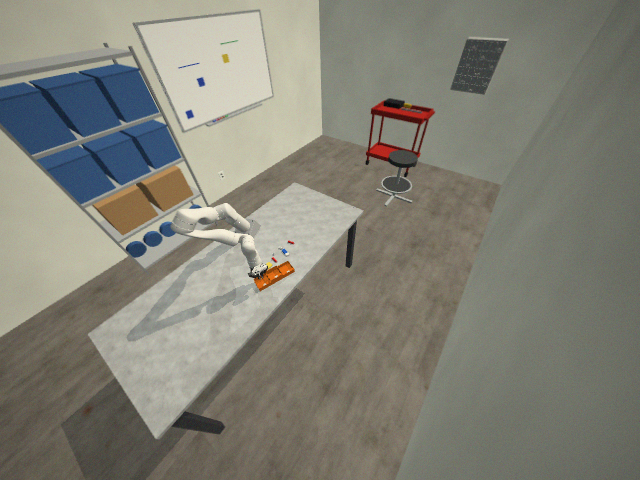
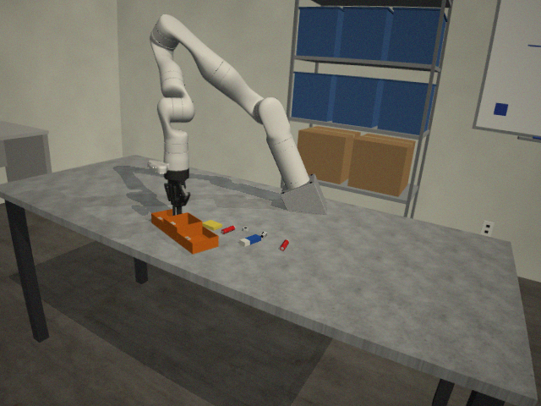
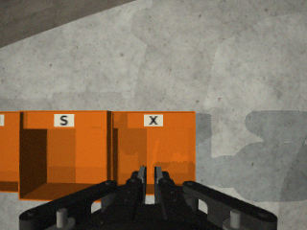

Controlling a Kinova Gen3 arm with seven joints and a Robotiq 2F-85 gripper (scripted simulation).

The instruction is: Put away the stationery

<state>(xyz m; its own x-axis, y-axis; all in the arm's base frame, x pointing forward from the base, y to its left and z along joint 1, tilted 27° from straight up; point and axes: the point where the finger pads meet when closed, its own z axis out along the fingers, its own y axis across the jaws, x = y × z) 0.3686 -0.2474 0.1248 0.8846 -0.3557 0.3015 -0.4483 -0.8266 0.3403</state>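
Two likely stationery items, yellow sticky notes (image 1: 268, 265) (image 2: 212, 225) and eraser (image 1: 284, 252) (image 2: 253, 239), still need putting inside bin X (image 1: 261, 286) (image 2: 158, 220) (image 3: 182, 144); fingers (image 1: 260, 275) (image 2: 175, 211) clenched, empty.

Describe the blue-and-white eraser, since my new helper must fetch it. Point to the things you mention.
On the grey table (image 1: 196, 361) (image 2: 371, 279), find the joined orange bins (image 1: 274, 275) (image 2: 192, 244). Among the small things beside them, the eraser (image 1: 284, 252) (image 2: 250, 239) lies between two red batteries (image 1: 274, 259) (image 1: 291, 242) (image 2: 227, 229) (image 2: 284, 244). Only it has a blue middle and white end.
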